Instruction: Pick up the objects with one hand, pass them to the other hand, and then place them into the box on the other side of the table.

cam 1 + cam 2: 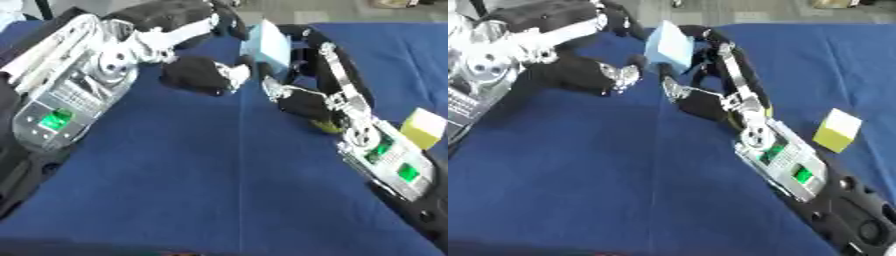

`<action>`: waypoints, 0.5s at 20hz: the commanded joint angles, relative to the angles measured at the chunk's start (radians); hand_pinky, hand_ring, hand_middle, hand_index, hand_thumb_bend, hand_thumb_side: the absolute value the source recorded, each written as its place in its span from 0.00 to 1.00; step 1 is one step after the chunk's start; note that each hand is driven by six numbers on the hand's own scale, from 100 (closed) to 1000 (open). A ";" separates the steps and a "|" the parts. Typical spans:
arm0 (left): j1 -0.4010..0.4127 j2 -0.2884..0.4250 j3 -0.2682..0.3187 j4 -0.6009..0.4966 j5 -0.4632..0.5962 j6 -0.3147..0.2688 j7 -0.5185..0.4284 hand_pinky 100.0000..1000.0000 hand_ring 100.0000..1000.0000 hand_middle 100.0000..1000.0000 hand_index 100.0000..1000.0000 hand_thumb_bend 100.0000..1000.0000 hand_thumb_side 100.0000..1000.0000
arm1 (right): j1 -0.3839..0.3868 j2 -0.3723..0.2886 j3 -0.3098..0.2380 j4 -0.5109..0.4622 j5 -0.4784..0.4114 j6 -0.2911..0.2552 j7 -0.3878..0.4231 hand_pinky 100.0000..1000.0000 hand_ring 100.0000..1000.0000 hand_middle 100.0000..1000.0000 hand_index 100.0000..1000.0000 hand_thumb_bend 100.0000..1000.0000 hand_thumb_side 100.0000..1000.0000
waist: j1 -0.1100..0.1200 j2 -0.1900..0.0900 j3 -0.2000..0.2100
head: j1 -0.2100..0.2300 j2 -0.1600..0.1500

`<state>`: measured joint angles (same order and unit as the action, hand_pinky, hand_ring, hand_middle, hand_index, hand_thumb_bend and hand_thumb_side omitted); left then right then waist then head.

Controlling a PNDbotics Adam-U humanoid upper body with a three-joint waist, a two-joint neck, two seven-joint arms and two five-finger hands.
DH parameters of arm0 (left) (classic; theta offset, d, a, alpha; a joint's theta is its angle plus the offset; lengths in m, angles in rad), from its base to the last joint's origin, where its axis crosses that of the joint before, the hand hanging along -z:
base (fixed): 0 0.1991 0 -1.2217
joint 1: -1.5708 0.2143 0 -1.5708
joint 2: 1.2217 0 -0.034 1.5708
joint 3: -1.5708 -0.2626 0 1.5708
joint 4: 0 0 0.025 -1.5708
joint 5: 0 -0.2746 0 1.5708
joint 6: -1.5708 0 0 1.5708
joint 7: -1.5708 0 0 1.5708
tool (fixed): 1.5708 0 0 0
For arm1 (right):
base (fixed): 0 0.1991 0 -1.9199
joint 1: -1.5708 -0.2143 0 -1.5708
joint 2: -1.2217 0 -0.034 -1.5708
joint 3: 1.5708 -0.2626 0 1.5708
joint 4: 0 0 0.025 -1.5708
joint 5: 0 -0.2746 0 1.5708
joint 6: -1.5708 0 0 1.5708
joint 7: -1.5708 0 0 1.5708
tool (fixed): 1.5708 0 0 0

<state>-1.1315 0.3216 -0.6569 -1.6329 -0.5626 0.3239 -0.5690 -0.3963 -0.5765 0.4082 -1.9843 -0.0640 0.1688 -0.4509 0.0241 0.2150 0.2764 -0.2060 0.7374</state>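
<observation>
**A:** Anything readable anywhere? Brand, label, text?

**B:** Nope, nothing legible. Just green lit patches on both silver forearms, plus a pale panel with dark marks on the left arm, too blurry to make out.

**A:** Ok, so where's the light blue block [668, 47]?

**B:** Up off the blue table [219, 190], far middle, tilted with one corner pointing up. Sandwiched between the two hands.

**A:** Right hand [710, 65] doing what?

**B:** Coming in from the lower right, black fingers [702, 35] curled around the block's right side and top edge. Looks like holding it. Palm sits below and right of the block.

**A:** And the left hand [206, 75]?

**B:** Reaching in from the upper left, sitting just left of the block, low side. Fingers [229, 20] arched over toward the block's top left. Touching or at least right up against it, but can't tell for sure whether actually gripping. Too much black-on-black there.

**A:** Anything else on the table?

**B:** Something yellow, mostly hidden under the right hand, and a yellow block [837, 131], white-ish top face, sitting on the cloth at the right, just beside the right forearm. Well apart from the blue one. No writing on it either, as far as visible.
</observation>
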 commanded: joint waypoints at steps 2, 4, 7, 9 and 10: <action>-0.012 -0.003 0.011 0.017 -0.024 -0.024 -0.004 0.91 0.84 0.77 0.83 0.08 0.83 | -0.014 -0.007 0.000 -0.016 0.022 -0.010 0.004 0.26 0.46 0.66 0.51 0.00 0.00 | 0.000 -0.013 -0.002 | 0.000 0.002; -0.010 -0.005 0.011 0.022 -0.036 -0.036 -0.003 0.92 0.84 0.76 0.82 0.09 0.76 | -0.013 -0.007 0.003 -0.016 0.026 -0.012 0.007 0.26 0.46 0.66 0.51 0.00 0.00 | 0.000 -0.012 -0.002 | -0.001 0.002; -0.007 -0.007 0.010 0.027 -0.048 -0.051 0.000 0.93 0.84 0.75 0.84 0.11 0.62 | -0.012 -0.007 0.008 -0.016 0.031 -0.014 0.012 0.26 0.46 0.66 0.51 0.00 0.00 | 0.000 -0.012 -0.004 | -0.002 0.002; -0.006 -0.008 0.009 0.030 -0.052 -0.059 0.001 0.94 0.85 0.75 0.85 0.12 0.56 | -0.012 -0.007 0.011 -0.016 0.036 -0.016 0.015 0.26 0.46 0.66 0.51 0.00 0.00 | 0.000 -0.012 -0.004 | -0.001 0.001; -0.006 -0.008 0.009 0.031 -0.053 -0.061 0.000 0.94 0.85 0.75 0.86 0.14 0.50 | -0.011 -0.006 0.013 -0.016 0.038 -0.017 0.017 0.26 0.46 0.66 0.51 0.00 0.00 | -0.001 -0.011 -0.004 | -0.001 0.001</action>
<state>-1.1242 0.3075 -0.6568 -1.5972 -0.6092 0.2705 -0.5710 -0.3962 -0.5764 0.4234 -1.9843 -0.0349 0.1558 -0.4379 0.0241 0.2178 0.2726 -0.2065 0.7375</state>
